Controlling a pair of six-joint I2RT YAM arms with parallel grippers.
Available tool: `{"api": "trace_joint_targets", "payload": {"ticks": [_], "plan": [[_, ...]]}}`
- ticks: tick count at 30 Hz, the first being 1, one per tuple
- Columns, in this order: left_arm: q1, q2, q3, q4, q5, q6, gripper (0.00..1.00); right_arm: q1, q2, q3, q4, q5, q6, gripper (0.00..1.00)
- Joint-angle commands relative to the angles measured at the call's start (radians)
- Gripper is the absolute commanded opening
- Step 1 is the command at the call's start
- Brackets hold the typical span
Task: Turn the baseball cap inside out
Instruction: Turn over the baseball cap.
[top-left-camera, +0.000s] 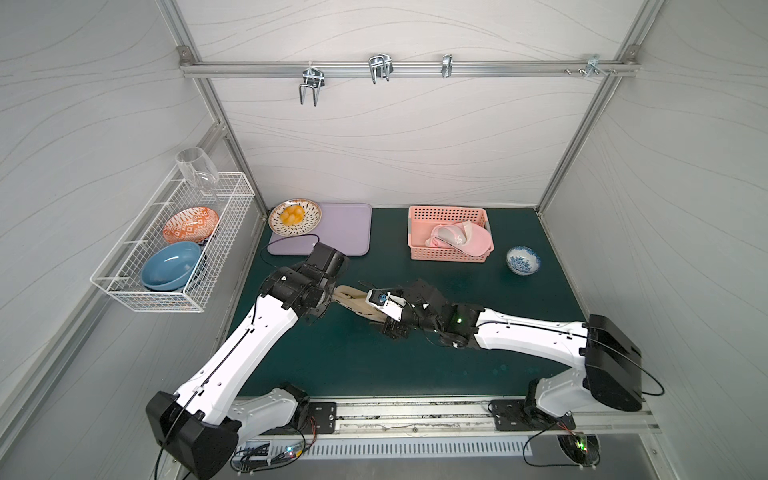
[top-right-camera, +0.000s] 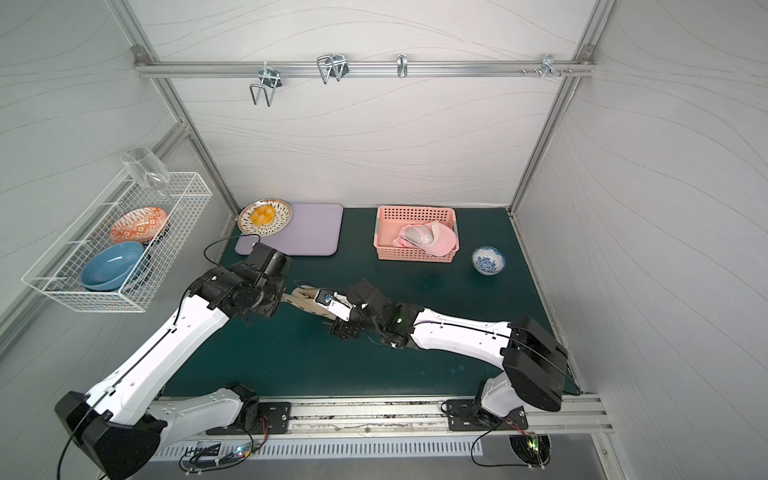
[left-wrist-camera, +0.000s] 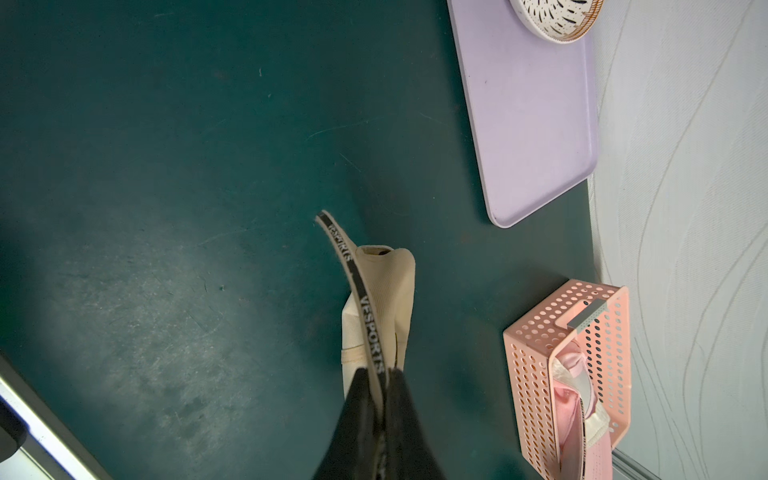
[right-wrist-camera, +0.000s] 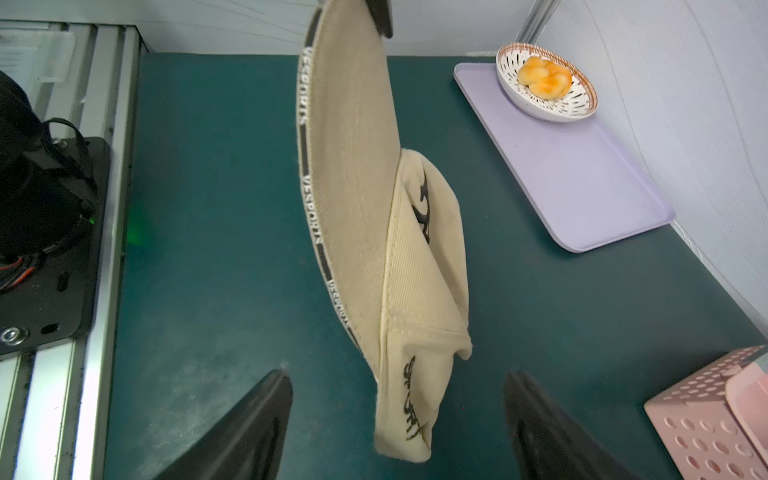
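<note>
left wrist view: the beige baseball cap is seen pinched at its black lettered edge band by the left gripper, whose jaws are pressed tight together on the fabric; the cap is held folded flat and clear of the green mat; in the right wrist view the right gripper is shown with its jaws spread wide, and the embroidered end of the cap is seen between the two fingers without being touched by either, so nothing is gripped there; in both top views the cap is found between the two wrists, over the middle of the mat, and is partly hidden by the right arm's wrist; a lilac tray is laid at the far left of the mat, and a patterned dish with yellow food is set on its left corner; a pink basket with a pink cap inside is placed toward the far right, and a small blue-and-white bowl is stood near it, on its right.
</note>
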Motion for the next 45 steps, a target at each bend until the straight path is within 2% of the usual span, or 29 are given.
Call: {"api": "trace_joint_targets", "payload": {"ticks": [1,10,15,20,22,26,29,30,33,37,38,39,42,45], "plan": [[0.001,-0.023,0.071,-0.014,-0.039,0.022,0.0,-0.001,0.003,0.001,0.072,-0.058,-0.033,0.84],[0.045,-0.04,0.088,0.011,0.041,0.014,0.0,-0.004,-0.037,-0.093,0.155,-0.094,-0.118,0.86],[0.047,-0.036,0.098,0.019,0.085,0.0,0.0,-0.001,-0.04,-0.126,0.214,-0.059,-0.149,0.86],[0.043,-0.024,0.074,0.06,0.182,-0.027,0.0,0.017,0.008,-0.115,0.299,0.071,-0.197,0.86],[0.038,-0.019,0.07,0.058,0.192,-0.032,0.0,0.032,0.032,-0.109,0.345,0.16,-0.228,0.85],[0.021,-0.016,0.061,0.075,0.201,-0.039,0.0,0.04,0.071,-0.073,0.351,0.207,-0.258,0.82],[0.019,-0.008,0.061,0.079,0.222,-0.04,0.0,0.04,0.095,-0.057,0.356,0.23,-0.263,0.69],[0.019,-0.006,0.061,0.076,0.226,-0.039,0.0,0.04,0.097,-0.055,0.361,0.241,-0.265,0.6],[0.02,-0.004,0.056,0.078,0.234,-0.036,0.0,0.04,0.084,-0.065,0.371,0.247,-0.265,0.25],[0.019,-0.012,0.046,0.114,0.243,-0.012,0.0,0.032,0.057,-0.065,0.327,0.253,-0.254,0.0],[0.019,-0.015,0.04,0.129,0.241,0.001,0.1,0.024,0.048,-0.065,0.31,0.245,-0.242,0.0],[0.019,-0.019,0.035,0.153,0.24,0.023,0.27,0.014,0.034,-0.066,0.284,0.235,-0.22,0.0],[0.022,-0.028,0.029,0.214,0.199,0.136,0.64,-0.025,-0.022,-0.071,0.204,0.172,-0.15,0.0],[0.022,-0.034,0.042,0.3,0.082,0.405,0.89,-0.094,-0.097,-0.06,0.058,0.048,-0.054,0.0]]}}
